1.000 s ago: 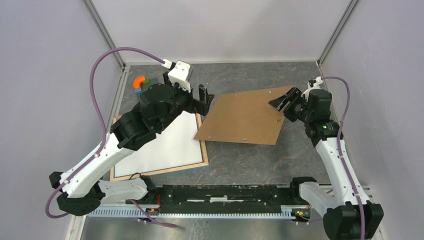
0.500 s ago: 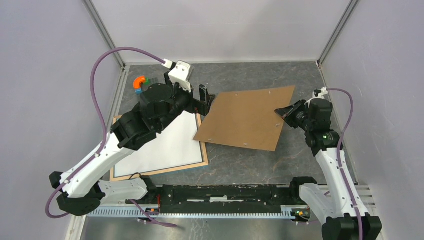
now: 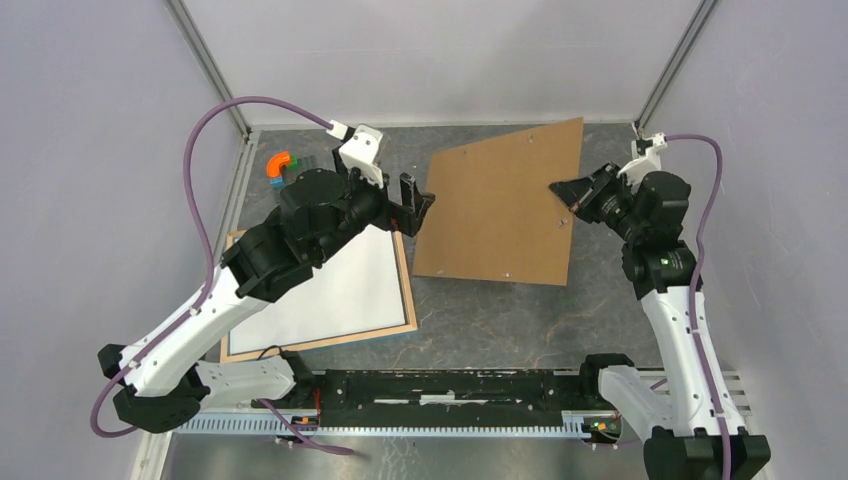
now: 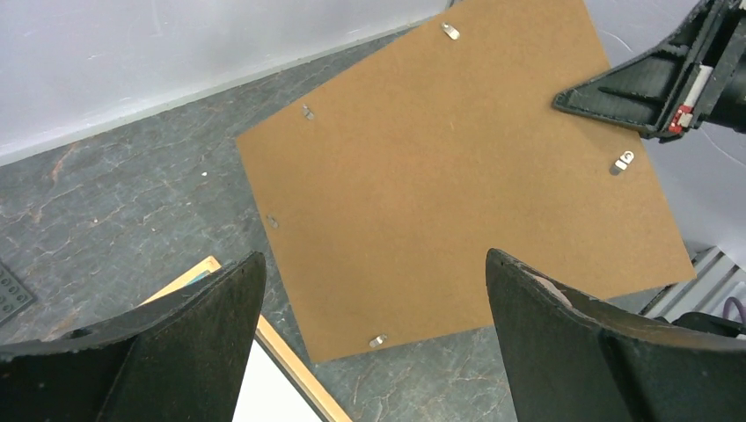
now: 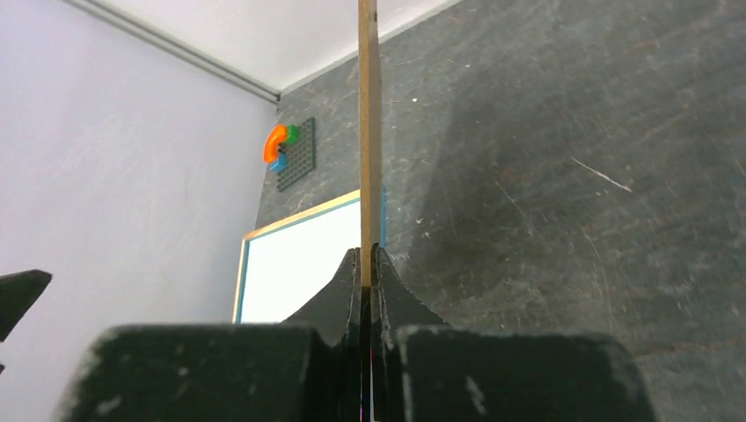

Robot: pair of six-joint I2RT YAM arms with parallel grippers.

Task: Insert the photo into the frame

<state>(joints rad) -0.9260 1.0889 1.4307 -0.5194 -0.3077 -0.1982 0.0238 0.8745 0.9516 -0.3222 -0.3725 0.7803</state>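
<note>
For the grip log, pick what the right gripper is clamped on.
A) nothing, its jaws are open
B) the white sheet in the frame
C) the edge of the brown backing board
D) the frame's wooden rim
C: the right wrist view shows the right gripper shut on the thin edge of the brown backing board, while the frame lies flat by the left arm.
</note>
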